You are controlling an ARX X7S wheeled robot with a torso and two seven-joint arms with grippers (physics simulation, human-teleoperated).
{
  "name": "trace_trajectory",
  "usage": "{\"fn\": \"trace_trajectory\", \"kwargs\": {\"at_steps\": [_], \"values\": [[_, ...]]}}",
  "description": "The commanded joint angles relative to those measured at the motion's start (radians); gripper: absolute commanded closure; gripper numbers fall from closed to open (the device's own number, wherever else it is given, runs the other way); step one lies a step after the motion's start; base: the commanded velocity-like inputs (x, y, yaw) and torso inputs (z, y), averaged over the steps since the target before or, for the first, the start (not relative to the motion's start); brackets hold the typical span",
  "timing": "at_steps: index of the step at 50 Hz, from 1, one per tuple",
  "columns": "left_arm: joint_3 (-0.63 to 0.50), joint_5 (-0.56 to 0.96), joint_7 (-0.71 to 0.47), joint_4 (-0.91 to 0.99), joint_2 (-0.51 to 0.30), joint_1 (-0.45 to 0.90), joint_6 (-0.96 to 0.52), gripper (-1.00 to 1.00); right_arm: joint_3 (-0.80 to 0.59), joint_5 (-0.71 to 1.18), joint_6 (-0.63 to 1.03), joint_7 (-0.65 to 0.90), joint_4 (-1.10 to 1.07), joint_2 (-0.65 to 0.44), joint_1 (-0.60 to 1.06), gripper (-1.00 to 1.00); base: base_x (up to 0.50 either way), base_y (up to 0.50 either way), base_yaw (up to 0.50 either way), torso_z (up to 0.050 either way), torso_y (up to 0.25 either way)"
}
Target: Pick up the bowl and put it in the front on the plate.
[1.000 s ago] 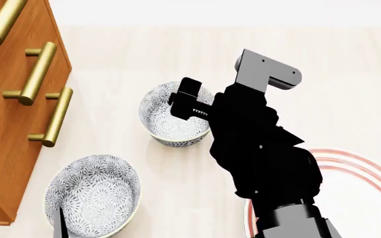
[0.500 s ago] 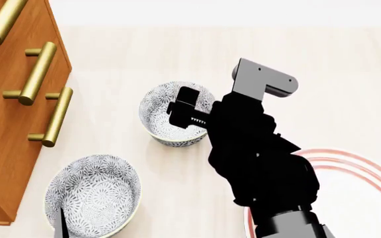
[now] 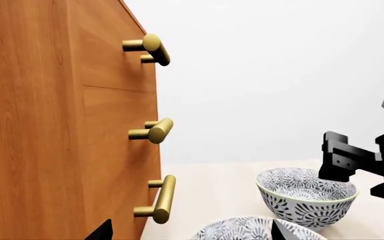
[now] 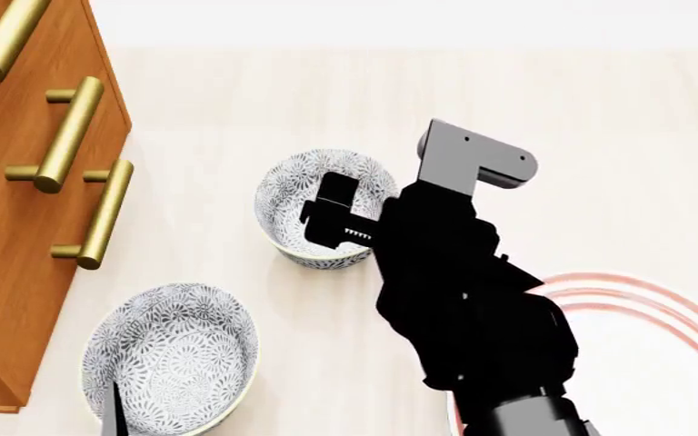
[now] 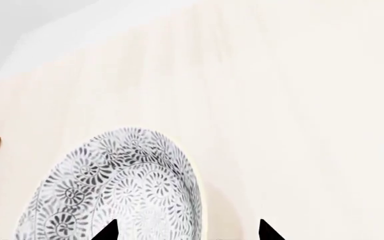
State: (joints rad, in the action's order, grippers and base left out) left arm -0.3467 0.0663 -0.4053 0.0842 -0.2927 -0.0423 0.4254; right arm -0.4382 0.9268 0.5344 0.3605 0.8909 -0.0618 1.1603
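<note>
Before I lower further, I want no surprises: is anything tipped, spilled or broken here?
Nothing stands out. Both bowls in view, the far bowl under the right tool and the near bowl, sit upright and look intact, and the plate lies flat.

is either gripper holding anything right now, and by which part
Nothing is held. The right gripper hangs open over the far bowl, its rim between the fingertips. The left gripper is open too, over the near bowl.

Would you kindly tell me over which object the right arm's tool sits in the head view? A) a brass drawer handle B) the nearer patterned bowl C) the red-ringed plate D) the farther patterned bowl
D: the right tool hangs over the farther bowl, away from the plate.
</note>
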Motion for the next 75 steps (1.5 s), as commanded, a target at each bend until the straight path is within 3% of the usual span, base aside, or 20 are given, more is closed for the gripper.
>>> {"fn": "trace_trajectory", "kwargs": {"at_steps": [1,16,17,36,47,58,75], "values": [[0.005,-0.008,0.008,-0.001,0.005,0.001,0.000,-1.00,0.001,0.000,-0.005,-0.014,0.002,0.011,-0.006,-1.00,0.00,0.00,0.00,0.000,0.000],[-0.003,-0.004,0.007,-0.002,0.001,0.003,-0.003,-1.00,-0.006,0.016,-0.010,-0.009,-0.014,0.004,-0.019,-1.00,0.00,0.00,0.00,0.000,0.000],[-0.003,-0.003,0.007,-0.002,0.001,0.003,-0.005,-1.00,-0.007,0.017,-0.011,-0.010,-0.014,0.005,-0.018,1.00,0.00,0.00,0.00,0.000,0.000],[-0.011,-0.002,0.004,-0.002,-0.004,0.004,-0.008,-1.00,-0.015,0.040,-0.002,0.004,-0.057,-0.008,-0.029,1.00,0.00,0.00,0.00,0.000,0.000],[-0.014,-0.002,0.001,-0.005,-0.006,0.005,-0.005,-1.00,-0.052,0.003,-0.019,0.089,-0.348,-0.071,-0.053,1.00,0.00,0.00,0.00,0.000,0.000],[-0.017,-0.001,-0.003,-0.006,-0.009,0.007,-0.003,-1.00,-0.004,0.060,0.022,0.170,-0.553,-0.135,-0.024,1.00,0.00,0.00,0.00,0.000,0.000],[-0.020,-0.004,-0.014,0.004,-0.011,0.005,-0.006,-1.00,0.195,0.341,0.207,0.340,-1.115,-0.445,0.008,1.00,0.00,0.00,0.00,0.000,0.000]]}}
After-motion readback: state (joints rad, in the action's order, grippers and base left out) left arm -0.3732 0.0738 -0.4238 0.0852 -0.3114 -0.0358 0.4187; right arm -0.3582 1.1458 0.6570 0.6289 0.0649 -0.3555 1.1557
